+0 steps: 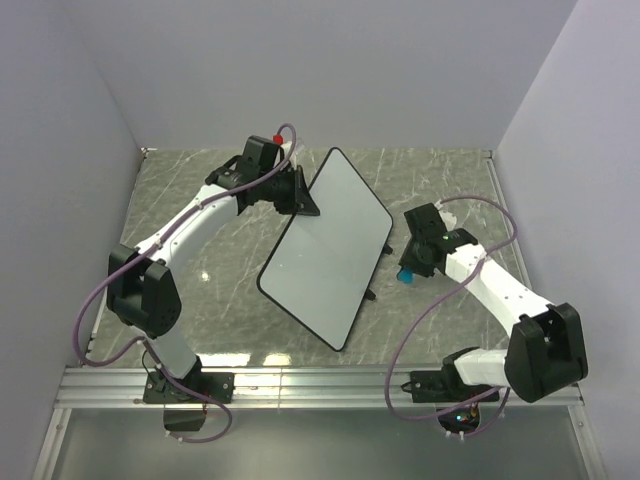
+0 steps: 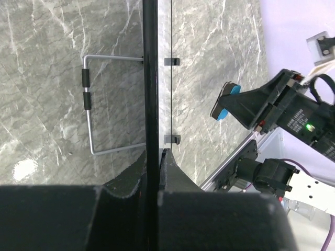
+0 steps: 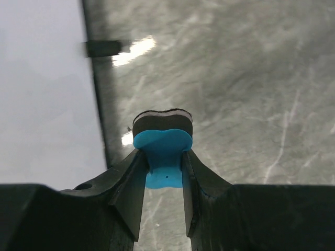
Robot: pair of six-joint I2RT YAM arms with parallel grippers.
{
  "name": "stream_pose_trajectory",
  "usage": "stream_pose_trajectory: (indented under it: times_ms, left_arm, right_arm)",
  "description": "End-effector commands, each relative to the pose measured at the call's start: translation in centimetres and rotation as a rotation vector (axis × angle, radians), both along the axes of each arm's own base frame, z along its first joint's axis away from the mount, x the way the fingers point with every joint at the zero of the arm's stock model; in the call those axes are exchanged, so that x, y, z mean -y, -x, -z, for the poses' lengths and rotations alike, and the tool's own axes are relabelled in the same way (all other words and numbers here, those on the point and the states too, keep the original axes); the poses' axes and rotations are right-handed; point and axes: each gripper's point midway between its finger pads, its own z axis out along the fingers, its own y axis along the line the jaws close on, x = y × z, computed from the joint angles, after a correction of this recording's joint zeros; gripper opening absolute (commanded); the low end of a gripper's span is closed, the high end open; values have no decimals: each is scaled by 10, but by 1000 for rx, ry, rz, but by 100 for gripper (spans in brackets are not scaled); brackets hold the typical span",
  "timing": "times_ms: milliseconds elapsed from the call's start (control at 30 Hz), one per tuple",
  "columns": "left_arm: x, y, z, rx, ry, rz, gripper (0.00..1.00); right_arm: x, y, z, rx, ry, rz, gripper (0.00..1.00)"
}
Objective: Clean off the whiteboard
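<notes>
Your left jaws are clamped tight on the rim of the whiteboard (image 1: 325,245), at its far left edge, so the board runs away from those jaws toward the right arm. From the left wrist you see it edge-on as a thin black line straight ahead between the fingers, with its wire stand (image 2: 89,112) just to the left of that line, over the tabletop (image 3: 251,78). Your right jaws are partly closed on a blue eraser (image 3: 162,149), gripping its blue body from both sides, with the dark felt pad at the far end, beyond the fingertips. The whiteboard's white face and black rim lie just left of those jaws; the pad does not touch it.
</notes>
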Motion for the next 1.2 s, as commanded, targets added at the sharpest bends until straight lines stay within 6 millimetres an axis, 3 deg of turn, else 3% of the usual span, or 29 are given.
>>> stream_pose_trajectory:
  times_ms: [0,167,300,433,533,600,633,733,800,833,1000,1067,1167]
  left_arm:
    - [-14,20,74,-77,-276,78,0]
    - [-12,18,79,-87,-284,81,0]
    - [-15,23,85,-93,-289,84,0]
    - [-16,25,89,-103,-292,85,0]
    - [-17,27,89,-102,-292,86,1]
    - [-18,27,90,-101,-300,84,0]
    - [-19,27,89,-97,-300,83,0]
    - [-21,29,89,-100,-308,81,0]
    - [-22,31,90,-102,-312,81,0]
    - [-23,31,90,-101,-314,80,0]
    - [-25,31,90,-99,-322,75,0]
    - [-26,32,90,-102,-325,75,0]
    - [-27,31,90,-99,-330,72,0]
  right_arm:
    - [15,13,16,-86,15,67,0]
    - [0,5,19,-82,-76,17,0]
    - [-64,-23,-14,68,-372,-182,0]
    - [-106,-41,-26,73,-539,-285,0]
    - [-139,-62,-47,105,-587,-367,0]
    - [-158,-70,-43,80,-609,-404,0]
    - [-172,-77,-56,104,-631,-439,0]
    - [-192,-95,-69,121,-672,-452,0]
    - [-200,-102,-71,114,-695,-457,0]
    - [-204,-107,-83,136,-707,-471,0]
    - [-207,-107,-102,167,-738,-489,0]
    - [-201,-102,-97,159,-722,-468,0]
    - [-164,-107,-77,143,-604,-335,0]
